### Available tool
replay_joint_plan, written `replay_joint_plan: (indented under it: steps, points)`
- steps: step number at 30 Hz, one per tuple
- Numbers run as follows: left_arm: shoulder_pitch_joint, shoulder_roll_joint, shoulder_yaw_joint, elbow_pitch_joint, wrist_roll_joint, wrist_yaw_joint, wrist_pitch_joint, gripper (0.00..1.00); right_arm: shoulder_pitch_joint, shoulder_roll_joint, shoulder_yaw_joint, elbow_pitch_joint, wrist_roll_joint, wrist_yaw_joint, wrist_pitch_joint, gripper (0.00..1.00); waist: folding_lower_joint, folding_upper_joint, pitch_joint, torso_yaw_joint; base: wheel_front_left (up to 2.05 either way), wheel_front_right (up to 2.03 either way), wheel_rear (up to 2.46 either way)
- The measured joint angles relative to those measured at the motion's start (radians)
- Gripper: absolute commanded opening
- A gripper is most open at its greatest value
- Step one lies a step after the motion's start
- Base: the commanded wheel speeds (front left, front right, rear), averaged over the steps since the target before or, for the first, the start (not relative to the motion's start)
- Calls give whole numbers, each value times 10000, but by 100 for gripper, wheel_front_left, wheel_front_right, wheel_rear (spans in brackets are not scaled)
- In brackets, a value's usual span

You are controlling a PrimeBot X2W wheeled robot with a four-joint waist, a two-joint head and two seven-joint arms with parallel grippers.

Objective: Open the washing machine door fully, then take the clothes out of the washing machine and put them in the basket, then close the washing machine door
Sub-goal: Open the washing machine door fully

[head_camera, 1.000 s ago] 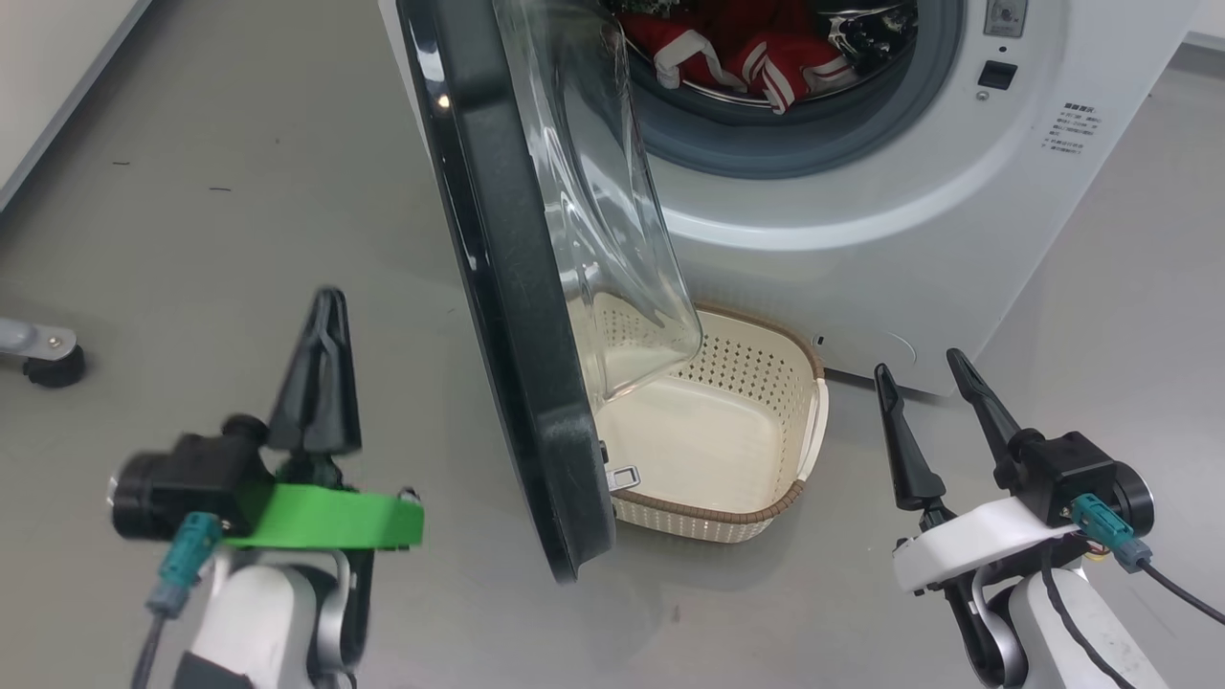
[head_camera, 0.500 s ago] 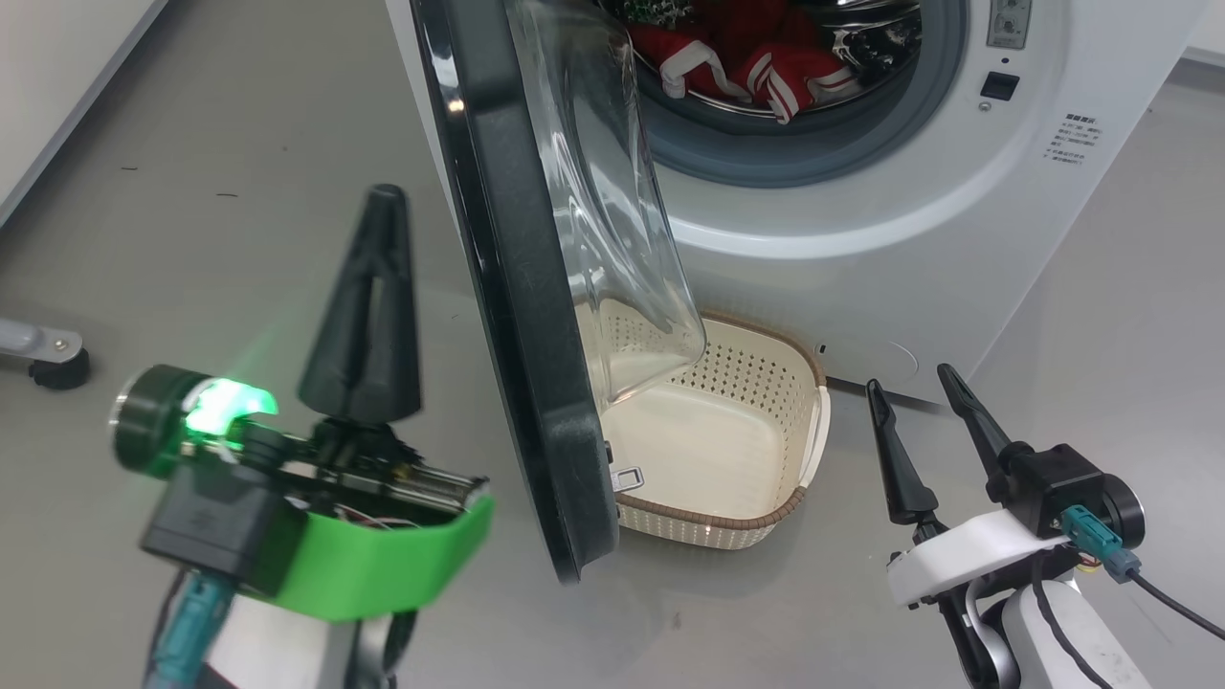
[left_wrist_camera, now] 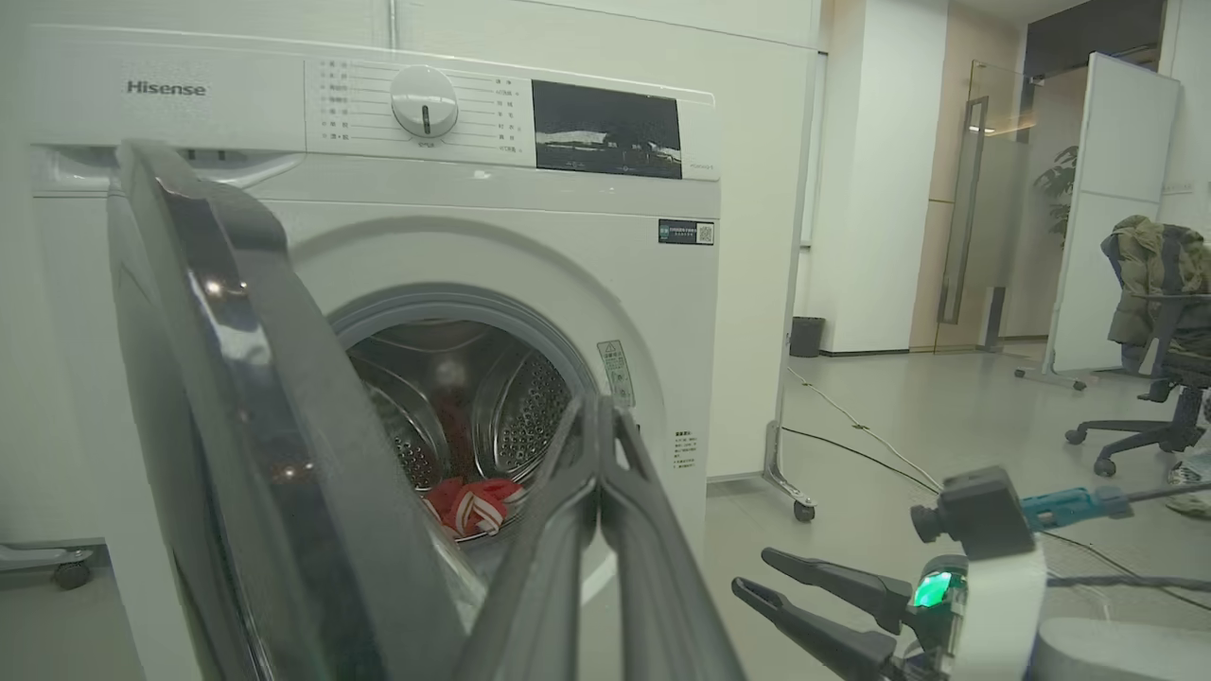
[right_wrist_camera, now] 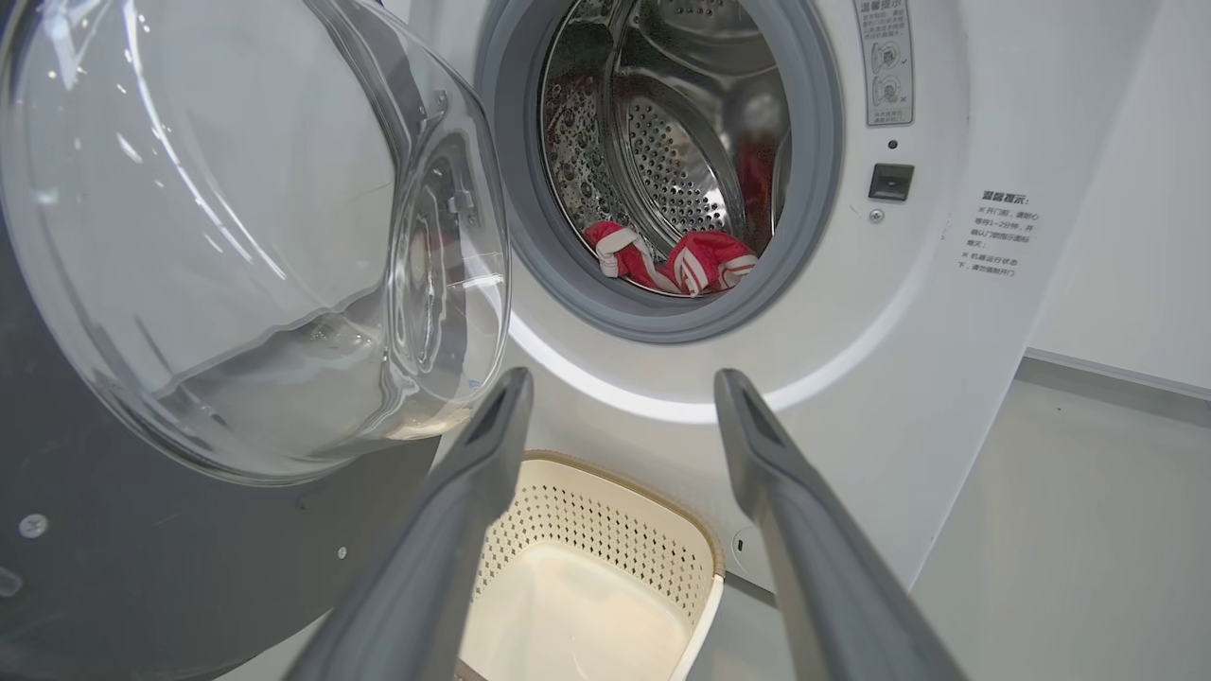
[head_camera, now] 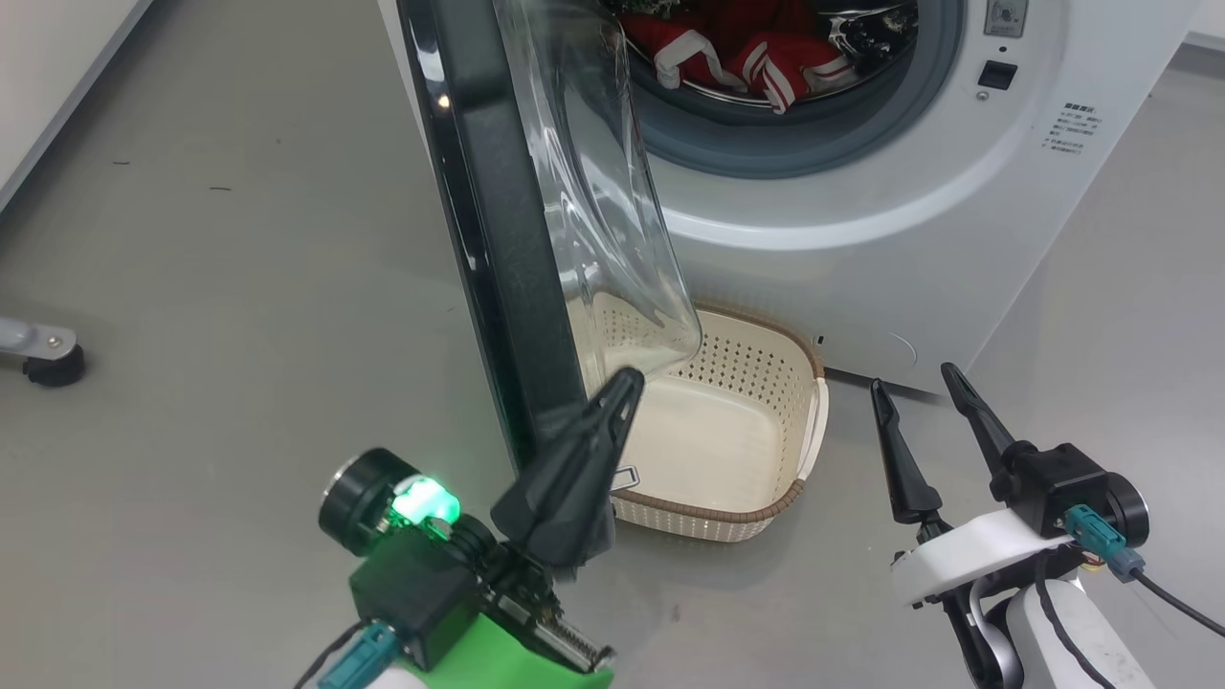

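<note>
1. One white washing machine [head_camera: 861, 220] stands on the grey floor [head_camera: 239, 287]. Its single round washing machine door [head_camera: 498, 239] is swung out on the robot's left. The head camera sees it almost edge-on, its one clear glass bowl [right_wrist_camera: 236, 236] bulging toward the right.
2. The clothes [head_camera: 756, 57] lie low in the perforated steel drum [right_wrist_camera: 681, 161], just behind the grey gasket [right_wrist_camera: 653, 322]. Two red bundles with white stripes show (how many garments make them up cannot be told).
3. One cream basket [head_camera: 713, 514] with a brown rim sits on the floor against the foot of the machine. It is partly under the door's glass bowl, with its pale bottom showing.
4. Two grippers are in the head view, each with two dark fingers [head_camera: 904, 459], four in all.
5. The left gripper [head_camera: 622, 388] is closed, its fingers pressed together around nothing. Its tip is just beside the door's lower inner edge, over the basket's near-left corner as the head camera sees it. Whether it touches the door cannot be told.
6. The right gripper [head_camera: 911, 378] is spread wide and empty above the floor. It is to the right of the basket, its fingers pointing at the machine's lower front, clear of both.
7. In the left wrist view the control panel carries one dial [left_wrist_camera: 425, 100] and one dark display [left_wrist_camera: 605, 130]. One office chair [left_wrist_camera: 1168, 378] draped with a coat [left_wrist_camera: 1145, 265] stands well off to the right.
</note>
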Motion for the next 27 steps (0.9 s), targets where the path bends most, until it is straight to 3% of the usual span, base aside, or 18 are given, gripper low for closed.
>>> replay_joint_plan:
  steps: [10, 27]
  points:
    - [678, 290, -719, 525, -619, -77, 1338, 0, -1, 73, -61, 15, -84, 15, 0, 100, 0, 0, 79, -18, 0, 0, 0]
    - [981, 322, -224, 1325, -886, 186, 1939, 0, -3, 159, -217, 63, -188, 180, 0, 100, 0, 0, 181, -60, 0, 0, 0]
